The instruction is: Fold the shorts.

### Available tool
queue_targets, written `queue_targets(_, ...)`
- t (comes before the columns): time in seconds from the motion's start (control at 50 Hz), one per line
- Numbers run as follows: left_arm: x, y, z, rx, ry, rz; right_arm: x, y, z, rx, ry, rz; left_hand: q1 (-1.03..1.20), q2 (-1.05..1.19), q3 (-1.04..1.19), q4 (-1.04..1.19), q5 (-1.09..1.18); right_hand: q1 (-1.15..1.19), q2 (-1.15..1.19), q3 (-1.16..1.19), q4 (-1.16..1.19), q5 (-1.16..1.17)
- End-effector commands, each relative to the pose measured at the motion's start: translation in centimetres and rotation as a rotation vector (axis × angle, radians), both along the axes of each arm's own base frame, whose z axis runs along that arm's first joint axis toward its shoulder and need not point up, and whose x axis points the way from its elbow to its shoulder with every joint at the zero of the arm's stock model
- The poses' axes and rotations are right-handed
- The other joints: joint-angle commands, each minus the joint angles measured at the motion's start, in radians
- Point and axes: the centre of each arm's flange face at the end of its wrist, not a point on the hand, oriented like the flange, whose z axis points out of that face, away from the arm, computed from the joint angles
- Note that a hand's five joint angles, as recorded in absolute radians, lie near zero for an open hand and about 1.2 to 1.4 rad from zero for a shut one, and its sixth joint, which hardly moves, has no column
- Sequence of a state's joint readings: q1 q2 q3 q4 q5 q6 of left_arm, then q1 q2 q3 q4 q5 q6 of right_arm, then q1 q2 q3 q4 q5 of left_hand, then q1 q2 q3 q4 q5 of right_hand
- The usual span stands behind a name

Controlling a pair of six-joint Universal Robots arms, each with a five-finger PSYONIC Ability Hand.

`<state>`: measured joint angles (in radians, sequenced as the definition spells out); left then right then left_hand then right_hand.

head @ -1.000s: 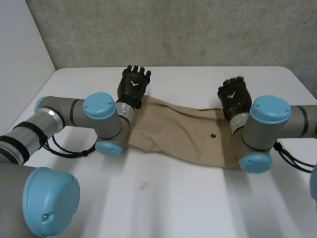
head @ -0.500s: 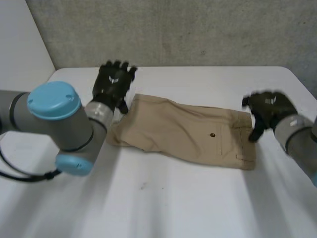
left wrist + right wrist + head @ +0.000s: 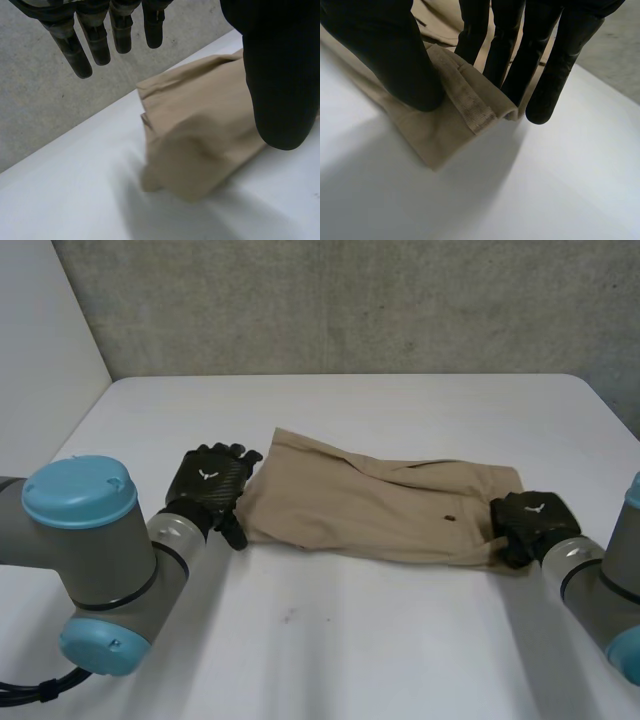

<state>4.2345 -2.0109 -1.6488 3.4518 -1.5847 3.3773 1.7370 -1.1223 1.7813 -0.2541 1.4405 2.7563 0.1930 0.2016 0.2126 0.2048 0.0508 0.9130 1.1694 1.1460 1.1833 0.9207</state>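
Note:
Tan shorts [image 3: 370, 505] lie spread across the middle of the white table [image 3: 340, 650], waistband end to the right. My left hand [image 3: 208, 485] sits at the shorts' left end. In the left wrist view its fingers [image 3: 85, 45] are straight and clear of the shorts [image 3: 200, 145], with the thumb [image 3: 275, 75] hovering over the leg end. My right hand [image 3: 530, 520] is at the near right corner. In the right wrist view its thumb [image 3: 385, 50] and fingers [image 3: 512, 55] pinch the raised waistband edge of the shorts [image 3: 445, 130].
A grey concrete wall [image 3: 350, 300] runs behind the table's far edge. Bare white tabletop stretches in front of the shorts toward me and beyond them to the far edge.
Both hands have come from the far side of the shorts down to their near end corners. The right hand has closed on the waistband corner, which now stands lifted.

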Motion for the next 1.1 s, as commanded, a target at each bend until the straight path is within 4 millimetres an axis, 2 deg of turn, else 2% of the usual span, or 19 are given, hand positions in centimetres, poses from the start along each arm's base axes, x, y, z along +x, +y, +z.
queue_targets(0.02, 0.2, 0.2, 1.1, -0.026, 0.012, 0.004, -2.2, -1.7, 1.1, -0.056, 0.054, -0.06, -0.009, -0.017, -0.028, -0.021, -0.041, 0.483, 0.227, 0.25, 0.213, 0.301)
queue_targets(0.2, 1.6, 0.8, 2.4, -0.045, 0.022, 0.028, -5.5, -3.5, 5.1, -0.071, 0.2, -0.064, -0.012, -0.02, -0.031, -0.024, -0.044, 0.483, 0.227, 0.25, 0.213, 0.301)
queue_targets(0.36, 2.8, 1.7, 2.5, -0.032, 0.016, 0.047, -5.0, -5.0, 9.0, -0.141, 0.35, 0.019, -0.015, -0.023, -0.034, -0.026, -0.047, 0.483, 0.227, 0.25, 0.213, 0.301)
queue_targets(0.4, 3.0, 1.7, 2.5, -0.031, 0.016, 0.051, -3.2, -4.7, 10.0, -0.185, 0.344, 0.062, -0.015, -0.023, -0.034, -0.026, -0.047, 0.483, 0.227, 0.25, 0.213, 0.301)
queue_targets(0.44, 3.2, 1.6, 2.4, -0.028, 0.015, 0.059, 0.8, -3.6, 12.1, -0.277, 0.322, 0.166, -0.015, -0.023, -0.034, -0.026, -0.047, 0.483, 0.227, 0.25, 0.213, 0.301)
queue_targets(0.54, 3.3, 1.6, 2.6, -0.032, 0.017, 0.067, 6.4, -1.1, 13.3, -0.366, 0.292, 0.337, -0.015, -0.023, -0.034, -0.026, -0.047, 0.483, 0.227, 0.25, 0.213, 0.301)
queue_targets(0.56, 3.4, 1.6, 2.7, -0.035, 0.018, 0.068, 7.4, -0.6, 13.1, -0.375, 0.284, 0.372, -0.015, -0.023, -0.034, -0.026, -0.047, 0.483, 0.227, 0.25, 0.213, 0.301)
queue_targets(0.58, 3.4, 1.6, 2.7, -0.036, 0.019, 0.07, 9.9, 0.8, 12.3, -0.387, 0.258, 0.477, -0.015, -0.023, -0.034, -0.026, -0.047, 0.483, 0.227, 0.25, 0.213, 0.301)
queue_targets(0.62, 3.4, 1.5, 2.9, -0.04, 0.021, 0.07, 12.7, 2.7, 11.1, -0.399, 0.227, 0.608, -0.015, -0.023, -0.034, -0.026, -0.047, 0.483, 0.227, 0.25, 0.213, 0.301)
queue_targets(0.64, 3.4, 1.5, 2.9, -0.041, 0.023, 0.07, 14.9, 4.7, 9.7, -0.398, 0.197, 0.732, -0.015, -0.023, -0.034, -0.026, -0.047, 0.483, 0.227, 0.25, 0.213, 0.301)
queue_targets(0.72, 3.4, 1.4, 3.3, -0.054, 0.029, 0.07, 17.7, 8.6, 5.8, -0.33, 0.136, 0.973, -0.015, -0.023, -0.034, -0.026, -0.047, 0.483, 0.227, 0.25, 0.213, 0.301)
queue_targets(0.78, 3.3, 1.2, 3.7, -0.063, 0.038, 0.072, 18.3, 9.8, 4.0, -0.273, 0.108, 1.051, -0.015, -0.023, -0.034, -0.026, -0.047, 0.403, 0.147, 0.17, 0.133, 0.221)
queue_targets(0.8, 3.3, 1.2, 3.8, -0.067, 0.041, 0.074, 18.4, 10.2, 3.7, -0.254, 0.089, 1.079, -0.015, -0.023, -0.034, -0.026, -0.047, 0.048, -0.209, -0.186, -0.223, -0.135)
queue_targets(0.82, 3.2, 1.1, 4.1, -0.074, 0.051, 0.074, 18.4, 10.3, 3.8, -0.256, 0.084, 1.085, -0.018, -0.026, -0.037, -0.029, -0.05, -0.145, -0.401, -0.378, -0.415, -0.327)
queue_targets(0.86, 3.1, 0.9, 4.5, -0.082, 0.062, 0.074, 18.4, 10.2, 4.4, -0.272, 0.078, 1.083, -0.018, -0.026, -0.037, -0.029, -0.05, -0.425, -0.681, -0.658, -0.695, -0.607)
queue_targets(0.9, 3.0, 0.5, 5.1, -0.097, 0.081, 0.076, 18.3, 9.7, 6.4, -0.315, 0.064, 1.042, -0.018, -0.026, -0.037, -0.029, -0.05, -0.738, -0.995, -0.972, -1.009, -0.921)
queue_targets(0.96, 2.7, 0.0, 5.9, -0.119, 0.102, 0.073, 17.5, 8.3, 9.0, -0.316, 0.011, 0.907, -0.015, -0.023, -0.034, -0.027, -0.047, -0.738, -0.995, -0.972, -1.009, -0.921)
queue_targets(1.04, 1.7, -0.8, 7.6, -0.166, 0.136, 0.056, 15.4, 5.3, 11.1, -0.258, -0.12, 0.663, -0.009, -0.017, -0.028, -0.021, -0.041, -0.738, -0.995, -0.972, -1.009, -0.921)
queue_targets(1.1, 0.3, -1.4, 7.7, -0.16, 0.16, 0.028, 14.0, 3.9, 12.3, -0.239, -0.2, 0.546, 0.003, -0.006, -0.017, -0.009, -0.029, -0.738, -0.995, -0.972, -1.009, -0.921)
